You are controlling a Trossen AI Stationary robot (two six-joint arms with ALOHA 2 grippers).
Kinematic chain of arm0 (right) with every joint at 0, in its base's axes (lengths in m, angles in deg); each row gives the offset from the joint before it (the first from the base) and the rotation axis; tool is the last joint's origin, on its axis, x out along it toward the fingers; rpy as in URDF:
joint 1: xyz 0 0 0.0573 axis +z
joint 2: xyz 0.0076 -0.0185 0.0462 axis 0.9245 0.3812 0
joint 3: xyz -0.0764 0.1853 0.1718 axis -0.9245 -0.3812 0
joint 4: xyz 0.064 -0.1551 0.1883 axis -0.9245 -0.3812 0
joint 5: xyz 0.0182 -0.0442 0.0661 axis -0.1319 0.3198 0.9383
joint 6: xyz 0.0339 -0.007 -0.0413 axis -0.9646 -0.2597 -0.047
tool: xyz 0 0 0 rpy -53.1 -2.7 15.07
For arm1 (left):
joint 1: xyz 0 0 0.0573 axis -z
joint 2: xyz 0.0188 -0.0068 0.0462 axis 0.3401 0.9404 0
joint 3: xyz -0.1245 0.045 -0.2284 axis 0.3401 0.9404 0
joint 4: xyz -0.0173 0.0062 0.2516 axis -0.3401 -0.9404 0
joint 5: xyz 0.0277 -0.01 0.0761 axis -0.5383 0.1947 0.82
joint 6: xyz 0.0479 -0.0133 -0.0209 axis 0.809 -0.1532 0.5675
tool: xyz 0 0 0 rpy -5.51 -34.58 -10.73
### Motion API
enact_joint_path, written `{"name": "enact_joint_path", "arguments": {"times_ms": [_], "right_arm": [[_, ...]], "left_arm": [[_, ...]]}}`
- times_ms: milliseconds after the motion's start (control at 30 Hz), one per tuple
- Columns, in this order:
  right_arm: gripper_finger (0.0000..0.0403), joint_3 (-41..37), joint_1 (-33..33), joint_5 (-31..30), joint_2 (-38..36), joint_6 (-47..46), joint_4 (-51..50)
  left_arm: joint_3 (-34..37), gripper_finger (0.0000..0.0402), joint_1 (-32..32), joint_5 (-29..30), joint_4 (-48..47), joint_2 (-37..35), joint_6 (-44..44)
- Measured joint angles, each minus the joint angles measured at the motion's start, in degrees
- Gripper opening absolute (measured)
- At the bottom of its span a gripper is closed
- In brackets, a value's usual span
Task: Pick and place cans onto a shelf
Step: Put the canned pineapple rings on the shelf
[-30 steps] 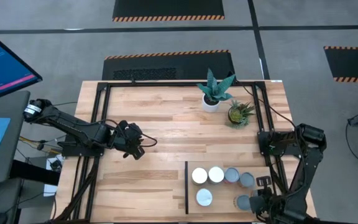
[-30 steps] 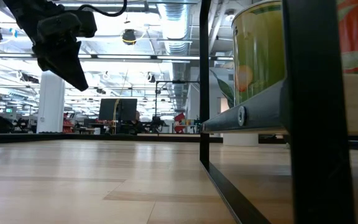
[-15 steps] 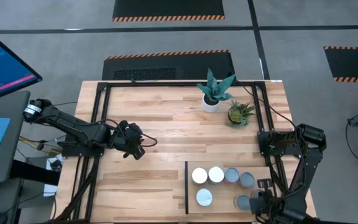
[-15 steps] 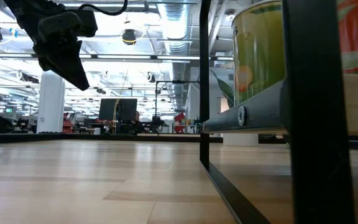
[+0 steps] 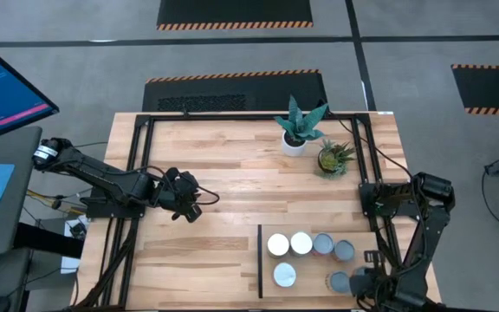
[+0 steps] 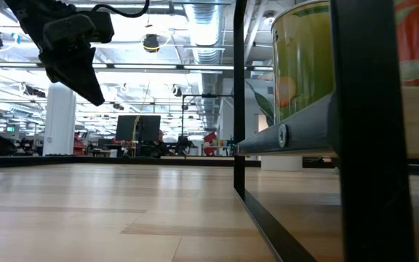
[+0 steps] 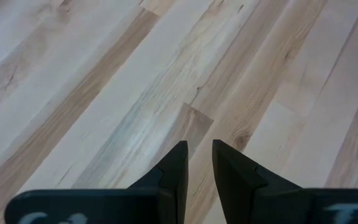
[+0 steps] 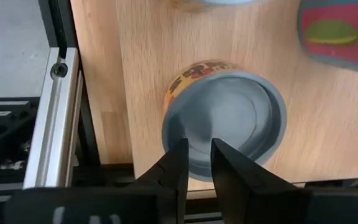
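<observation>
The shelf (image 5: pixel 268 293), a light-wood panel with a black strip on its left edge, lies at the table's near right. Several cans stand on it: three white-topped ones (image 5: pixel 278 245) and four blue-grey ones (image 5: pixel 344 251). My right gripper (image 8: pixel 196 149) points down over the nearest right can (image 8: pixel 229 121), at its rim. Its fingers are open by only a narrow gap, with nothing between them. My left gripper (image 7: pixel 199 149) hangs over bare tabletop at the left (image 5: pixel 189 208), also open by a narrow gap and empty. My right gripper stands over the near rim of the blue-grey can's top (image 8: pixel 188 168), pointing down. Whether its fingertips touch the can I cannot tell.
Two potted plants (image 5: pixel 300 126) (image 5: pixel 332 158) stand at the far right of the table. A black frame (image 5: pixel 137 173) runs around the tabletop. An aluminium rail (image 8: pixel 55 124) borders the shelf beside my right gripper. A red-labelled can (image 8: pixel 334 31) stands close by. The wood in the middle (image 5: pixel 232 199) is bare.
My right gripper has rolled a little about its own axis above the can and has moved a little sideways. The cans have not moved.
</observation>
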Motion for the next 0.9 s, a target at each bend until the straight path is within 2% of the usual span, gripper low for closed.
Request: {"name": "enact_joint_path", "arguments": {"times_ms": [433,900], "right_arm": [[0.0092,0.0,0.0,2.1,0.0,-8.3,0.0],[0.0092,0.0,0.0,5.3,0.0,-9.3,-1.2]], "left_arm": [[0.0,0.0061,0.0,0.0,0.0,0.0,0.1],[0.0,0.0061,0.0,0.0,0.0,0.0,1.0]]}}
